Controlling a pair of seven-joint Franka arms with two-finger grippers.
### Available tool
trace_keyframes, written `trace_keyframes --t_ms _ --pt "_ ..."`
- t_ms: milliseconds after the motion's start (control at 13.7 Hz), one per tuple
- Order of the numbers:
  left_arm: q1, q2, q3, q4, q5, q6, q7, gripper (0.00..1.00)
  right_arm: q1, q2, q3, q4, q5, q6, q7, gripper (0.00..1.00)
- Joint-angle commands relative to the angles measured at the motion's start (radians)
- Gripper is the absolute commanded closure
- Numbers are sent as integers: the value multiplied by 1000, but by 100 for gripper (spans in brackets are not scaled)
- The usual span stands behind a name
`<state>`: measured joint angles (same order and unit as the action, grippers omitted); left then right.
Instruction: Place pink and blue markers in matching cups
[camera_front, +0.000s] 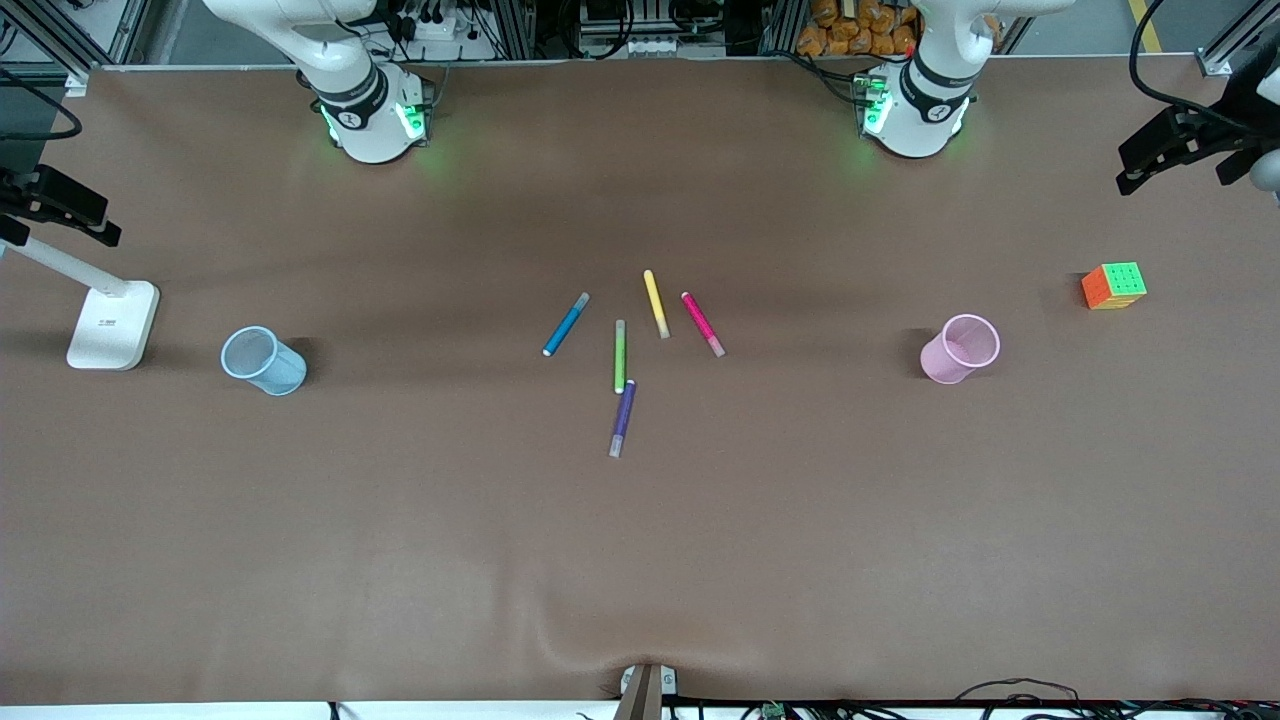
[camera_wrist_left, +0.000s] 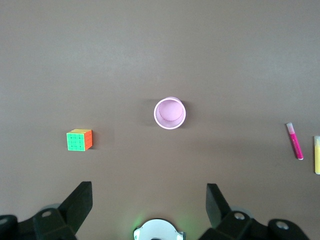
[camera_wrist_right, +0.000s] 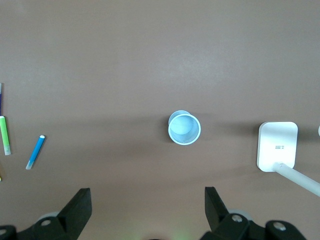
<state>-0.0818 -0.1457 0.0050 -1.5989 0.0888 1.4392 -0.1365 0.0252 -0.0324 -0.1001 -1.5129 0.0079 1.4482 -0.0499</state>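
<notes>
The pink marker (camera_front: 703, 324) and the blue marker (camera_front: 566, 324) lie flat at the table's middle among other pens. The pink cup (camera_front: 960, 348) stands upright toward the left arm's end, and the blue cup (camera_front: 263, 360) stands toward the right arm's end. My left gripper (camera_wrist_left: 148, 189) is open and empty, high over the table near its base, with the pink cup (camera_wrist_left: 170, 113) and pink marker (camera_wrist_left: 294, 141) below it. My right gripper (camera_wrist_right: 147, 192) is open and empty, high over the blue cup (camera_wrist_right: 184, 128), with the blue marker (camera_wrist_right: 35, 152) to one side. Both grippers show in the front view.
A yellow pen (camera_front: 655, 303), a green pen (camera_front: 620, 356) and a purple pen (camera_front: 623, 417) lie beside the two markers. A colour cube (camera_front: 1113, 286) sits past the pink cup at the left arm's end. A white lamp base (camera_front: 113, 324) stands by the blue cup.
</notes>
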Motion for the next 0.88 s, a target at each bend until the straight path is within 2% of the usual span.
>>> trace_keyframes --t_ms 0,438,802 --pt "-3 11 6 28 -3 -37 11 0 -14 -21 10 -18 15 -2 12 0" --pt "-3 49 3 70 -12 -54 5 0 -16 -21 10 -20 15 -3 12 0" --pt "-3 74 7 65 -4 -56 0 0 -14 -21 10 -20 15 -3 12 0"
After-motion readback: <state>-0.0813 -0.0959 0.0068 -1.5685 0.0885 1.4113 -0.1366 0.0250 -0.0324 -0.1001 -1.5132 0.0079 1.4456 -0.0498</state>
